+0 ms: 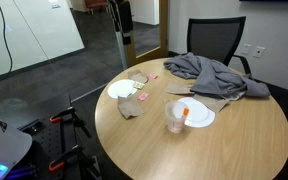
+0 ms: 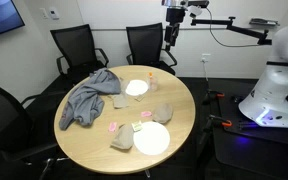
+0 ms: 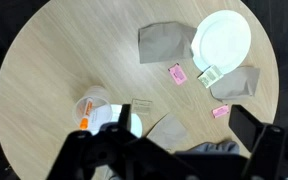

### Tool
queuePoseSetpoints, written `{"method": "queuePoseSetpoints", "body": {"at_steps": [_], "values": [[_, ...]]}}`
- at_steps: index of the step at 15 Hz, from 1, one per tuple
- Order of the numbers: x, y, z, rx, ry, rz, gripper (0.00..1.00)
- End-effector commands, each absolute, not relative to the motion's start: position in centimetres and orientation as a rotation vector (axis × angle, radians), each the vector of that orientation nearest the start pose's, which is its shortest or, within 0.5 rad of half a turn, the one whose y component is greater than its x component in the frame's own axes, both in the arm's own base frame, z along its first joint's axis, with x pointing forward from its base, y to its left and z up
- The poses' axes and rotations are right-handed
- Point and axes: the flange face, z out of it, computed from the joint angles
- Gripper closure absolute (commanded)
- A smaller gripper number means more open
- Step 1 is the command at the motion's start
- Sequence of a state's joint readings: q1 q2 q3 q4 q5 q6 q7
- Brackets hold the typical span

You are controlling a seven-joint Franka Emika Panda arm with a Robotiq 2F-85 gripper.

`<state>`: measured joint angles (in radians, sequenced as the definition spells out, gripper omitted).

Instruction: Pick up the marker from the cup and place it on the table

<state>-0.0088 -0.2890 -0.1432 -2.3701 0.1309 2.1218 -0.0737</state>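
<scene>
The clear cup (image 1: 174,122) stands on the round wooden table (image 1: 154,152) beside a white plate (image 1: 197,116). The orange-red marker (image 1: 184,112) leans inside it, its top above the rim. In the wrist view the cup (image 3: 90,106) with the marker (image 3: 85,122) is at lower left. The cup also shows in an exterior view (image 2: 153,83), where the marker's orange top can be seen. My gripper (image 1: 126,38) hangs high above the table in both exterior views (image 2: 171,40). In the wrist view its jaws (image 3: 186,122) are open and empty, far from the cup.
A second white plate (image 1: 121,89) lies near brown napkins (image 1: 135,106) and small pink pieces (image 3: 176,70). A grey cloth (image 1: 214,72) is heaped at the table's edge by a black chair (image 1: 216,35). More chairs (image 2: 72,42) ring the table.
</scene>
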Motion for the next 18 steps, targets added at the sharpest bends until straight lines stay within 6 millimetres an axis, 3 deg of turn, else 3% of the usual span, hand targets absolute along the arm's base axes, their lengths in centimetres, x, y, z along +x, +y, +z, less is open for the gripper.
{"method": "queuePoseSetpoints", "body": {"at_steps": [1, 10, 18], "values": [[45.3, -6.5, 44.0, -2.985, 0.209, -0.078, 0.00], [45.3, -6.5, 44.0, -2.985, 0.209, -0.078, 0.00], [49.4, -7.1, 40.0, -3.041, 0.278, -0.113, 0.00]]}}
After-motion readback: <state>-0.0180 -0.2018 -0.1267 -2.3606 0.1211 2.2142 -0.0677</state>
